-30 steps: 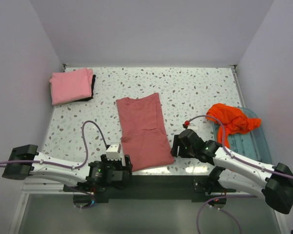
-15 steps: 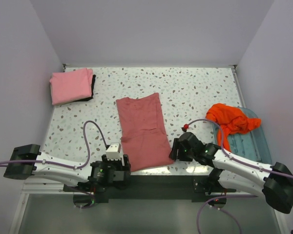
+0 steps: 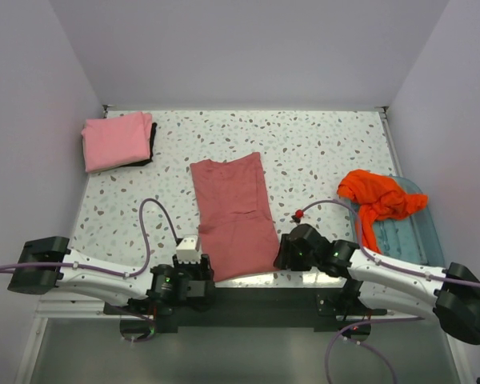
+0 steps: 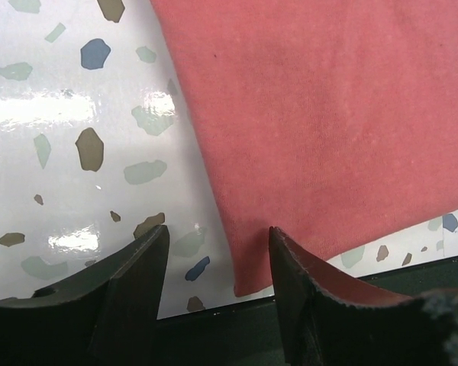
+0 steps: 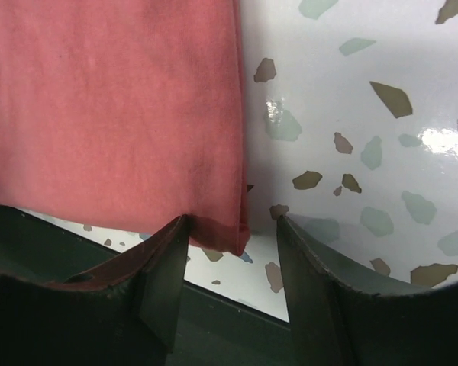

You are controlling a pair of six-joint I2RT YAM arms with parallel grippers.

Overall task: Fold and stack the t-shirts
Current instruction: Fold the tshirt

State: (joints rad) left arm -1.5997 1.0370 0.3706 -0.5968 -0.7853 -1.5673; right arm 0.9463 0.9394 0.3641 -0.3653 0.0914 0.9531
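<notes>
A dusty rose-red t-shirt (image 3: 234, 216) lies folded lengthwise mid-table, hem toward me. My left gripper (image 3: 204, 272) is low at its near left corner. In the left wrist view the left gripper (image 4: 218, 232) is open, with that shirt corner (image 4: 248, 278) between the fingers. My right gripper (image 3: 278, 258) is at the near right corner. In the right wrist view the right gripper (image 5: 233, 221) is open around that corner (image 5: 233, 236), its left finger (image 5: 164, 267) against the cloth. A folded lighter pink t-shirt (image 3: 118, 140) lies back left. A crumpled orange t-shirt (image 3: 380, 196) is at the right.
The orange shirt rests partly in a pale blue see-through tray (image 3: 420, 232) at the table's right edge. The dark front edge of the table (image 4: 214, 328) runs just under both grippers. White walls close in the speckled table (image 3: 320, 152) on three sides.
The right gripper has slid in toward the rose-red shirt's near right corner, leftward and nearer the front edge. Both pairs of jaws have narrowed.
</notes>
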